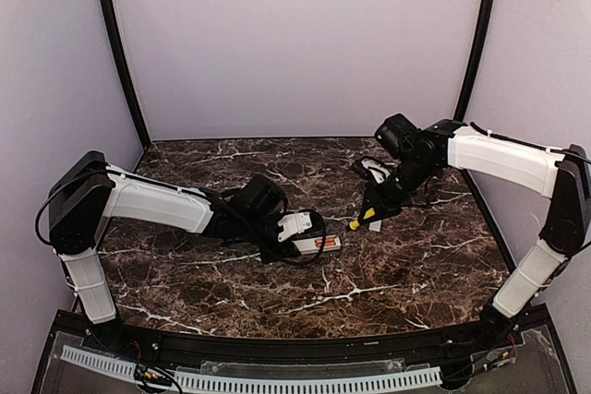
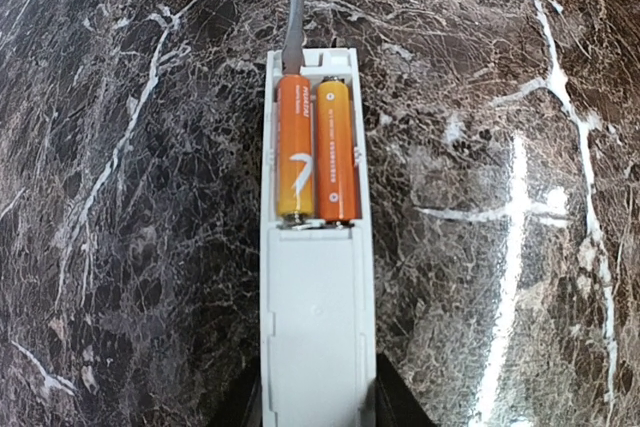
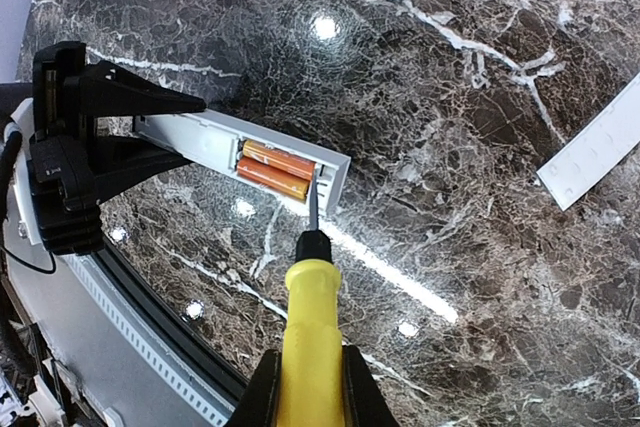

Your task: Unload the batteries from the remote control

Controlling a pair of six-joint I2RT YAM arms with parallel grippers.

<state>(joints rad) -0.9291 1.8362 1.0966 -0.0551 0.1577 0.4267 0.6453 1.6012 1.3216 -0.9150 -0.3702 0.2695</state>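
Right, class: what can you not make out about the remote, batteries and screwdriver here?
- Left wrist: near end of the remote control, cut by the bottom edge.
- Left wrist: handle of the screwdriver, beyond the top edge.
- Top external: the batteries, too small to separate.

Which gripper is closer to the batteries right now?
Left. The left gripper clamps the remote at its closed end, near the batteries; the right gripper sits farther back on the screwdriver handle, only the tip reaching them.

Batteries (image 2: 335,152) lie side by side in the remote control (image 2: 318,327), screwdriver (image 3: 310,317) tip beside them
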